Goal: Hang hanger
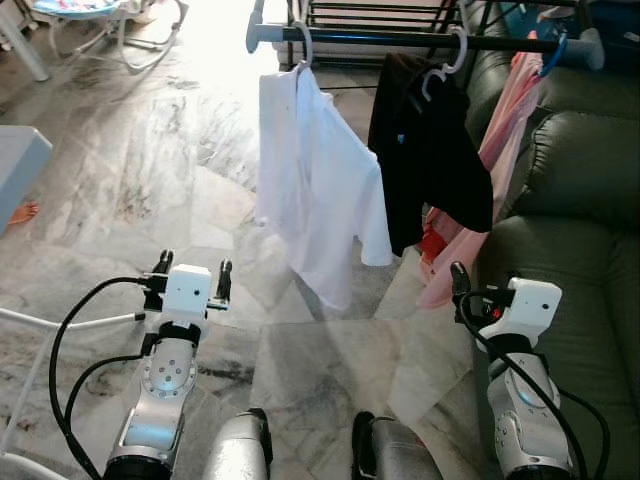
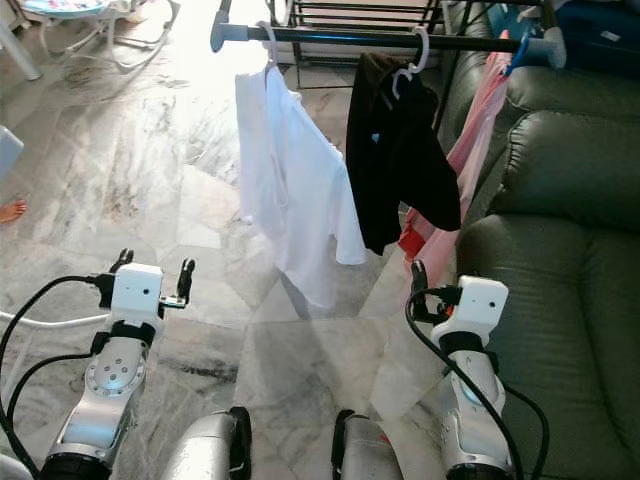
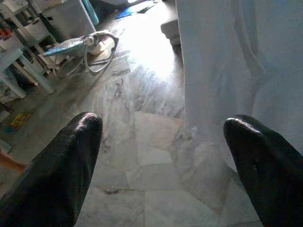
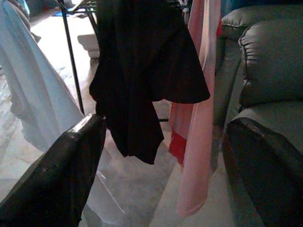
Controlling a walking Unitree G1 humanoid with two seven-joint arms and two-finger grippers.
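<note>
Dark clothes rail (image 1: 400, 38) carries three hangers: white shirt (image 1: 315, 180) on a white hanger (image 1: 303, 45), black garment (image 1: 430, 160) on a second white hanger (image 1: 445, 62), pink garment (image 1: 505, 140) on a blue hanger (image 1: 553, 52) nearest the green sofa (image 1: 580, 210). Below the rail, over the marble floor (image 1: 150, 170), left claw (image 1: 192, 272) and right claw (image 4: 161, 165) both hang spread, gripping nothing.
</note>
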